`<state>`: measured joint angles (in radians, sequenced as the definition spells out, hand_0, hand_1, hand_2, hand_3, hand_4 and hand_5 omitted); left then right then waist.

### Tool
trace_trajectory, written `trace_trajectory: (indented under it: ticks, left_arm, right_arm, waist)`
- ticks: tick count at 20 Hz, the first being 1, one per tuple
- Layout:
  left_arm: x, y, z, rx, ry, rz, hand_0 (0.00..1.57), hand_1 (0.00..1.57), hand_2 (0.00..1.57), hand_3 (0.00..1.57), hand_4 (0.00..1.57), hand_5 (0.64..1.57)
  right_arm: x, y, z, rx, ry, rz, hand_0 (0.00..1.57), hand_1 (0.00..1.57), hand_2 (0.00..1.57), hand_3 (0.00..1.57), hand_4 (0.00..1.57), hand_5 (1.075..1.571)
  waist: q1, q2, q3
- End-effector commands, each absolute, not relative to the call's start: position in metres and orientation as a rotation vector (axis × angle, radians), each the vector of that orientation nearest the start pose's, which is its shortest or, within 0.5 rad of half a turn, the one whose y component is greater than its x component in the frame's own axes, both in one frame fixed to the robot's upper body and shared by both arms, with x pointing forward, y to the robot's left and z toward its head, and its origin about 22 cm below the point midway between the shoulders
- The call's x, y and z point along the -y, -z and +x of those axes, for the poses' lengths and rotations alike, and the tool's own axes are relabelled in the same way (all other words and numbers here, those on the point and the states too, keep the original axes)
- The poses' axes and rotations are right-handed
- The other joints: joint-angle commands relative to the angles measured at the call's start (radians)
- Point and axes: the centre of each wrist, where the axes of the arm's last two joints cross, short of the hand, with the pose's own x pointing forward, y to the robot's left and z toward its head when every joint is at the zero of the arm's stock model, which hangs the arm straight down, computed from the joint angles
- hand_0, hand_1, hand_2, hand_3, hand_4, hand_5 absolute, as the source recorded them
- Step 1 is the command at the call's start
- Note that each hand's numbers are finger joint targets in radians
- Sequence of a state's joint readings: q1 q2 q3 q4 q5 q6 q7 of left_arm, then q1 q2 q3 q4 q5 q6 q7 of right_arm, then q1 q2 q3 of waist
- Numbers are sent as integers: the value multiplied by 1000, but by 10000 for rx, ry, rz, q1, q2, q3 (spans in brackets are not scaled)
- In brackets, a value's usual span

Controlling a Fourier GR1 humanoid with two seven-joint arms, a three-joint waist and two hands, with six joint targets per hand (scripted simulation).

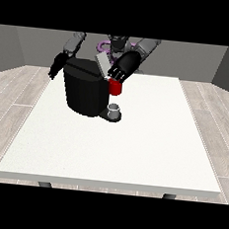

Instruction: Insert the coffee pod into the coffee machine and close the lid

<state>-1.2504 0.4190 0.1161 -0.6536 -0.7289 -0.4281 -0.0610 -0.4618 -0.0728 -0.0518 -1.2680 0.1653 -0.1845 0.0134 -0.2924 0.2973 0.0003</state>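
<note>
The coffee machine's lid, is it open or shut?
Open: the grey lid stands tilted up above the black coffee machine, with the hand at the view's right beside it.

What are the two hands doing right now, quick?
Hand at the view's right: at the red object beside the coffee machine; whether it holds anything cannot be told.
Hand at the view's left: hanging beside the machine, holding nothing; fingers unclear.
</note>
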Motion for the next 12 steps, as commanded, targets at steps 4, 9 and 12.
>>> trace_trajectory:
  ticks: [4, 9, 12]
  left_arm:
    - [-237, -262, 465, 15229, 11092, 6128, 1167, 1167, 1238, 1188, 412, 1571]
    - [-245, -270, 462, 15948, 11085, 6744, 1225, 1225, 1261, 1206, 376, 1571]
    - [-237, -274, 464, 15713, 11234, 6362, 1212, 1212, 1245, 1199, 352, 1571]
  right_arm:
    - [212, -53, 342, 16979, -1501, -2393, 0, 0, 0, 0, 165, 1571]
    - [211, -77, 354, 17318, -1081, -2560, 0, 0, 0, 0, 104, 1571]
    - [202, -55, 346, 17065, -954, -2494, 0, 0, 0, 0, 0, 1571]
  waist:
    - [-282, -137, -1]
    - [-61, 266, -3]
    - [-48, 39, -1]
